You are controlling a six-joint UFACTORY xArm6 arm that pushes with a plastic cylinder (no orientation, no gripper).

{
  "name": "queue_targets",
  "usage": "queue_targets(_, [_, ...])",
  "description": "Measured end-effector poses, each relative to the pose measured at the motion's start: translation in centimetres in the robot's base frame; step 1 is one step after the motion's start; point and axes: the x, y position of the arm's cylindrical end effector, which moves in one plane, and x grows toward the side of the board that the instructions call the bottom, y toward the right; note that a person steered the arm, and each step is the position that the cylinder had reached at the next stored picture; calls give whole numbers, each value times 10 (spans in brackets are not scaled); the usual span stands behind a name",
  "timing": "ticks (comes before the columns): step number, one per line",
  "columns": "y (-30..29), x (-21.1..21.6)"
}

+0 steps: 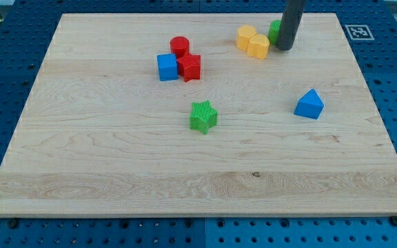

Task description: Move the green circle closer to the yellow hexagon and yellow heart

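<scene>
Pale wooden board point(116, 172), visible grain, matte, lying on a blue perforated metal table point(391, 69); a black-and-white printed marker point(356, 32) sits at the board's top-right corner. Straight dark rod point(291, 21), smooth and cylindrical, enters from the view's top, its upper length cut off by the frame edge; my tip point(284, 48) rests on the board near the top edge. No jaws on this rig, so nothing is clasped or let go: the rod only pushes. Green circle block point(274, 30) is mostly hidden behind the rod, only a sliver showing at the rod's left side, apparently touching it; shape cannot be confirmed from what shows. Just left of it, yellow hexagon block point(259, 46) and yellow heart block point(245, 36) sit touching each other; which is which is hard to make out. Blue triangular block point(309, 104) lies well apart at the right. Green star block point(202, 116), ribbed top, sits mid-board. Upper left of centre: blue cube point(166, 67), red block point(189, 67) and red cylinder point(179, 46), clustered in contact.
</scene>
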Motion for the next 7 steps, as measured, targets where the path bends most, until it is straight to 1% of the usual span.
queue_targets(1, [33,-3])
queue_targets(2, [39,-52])
queue_targets(3, [13,-79])
queue_targets(5, [10,-56])
queue_targets(6, [-21,-56])
queue_targets(7, [-7,-57])
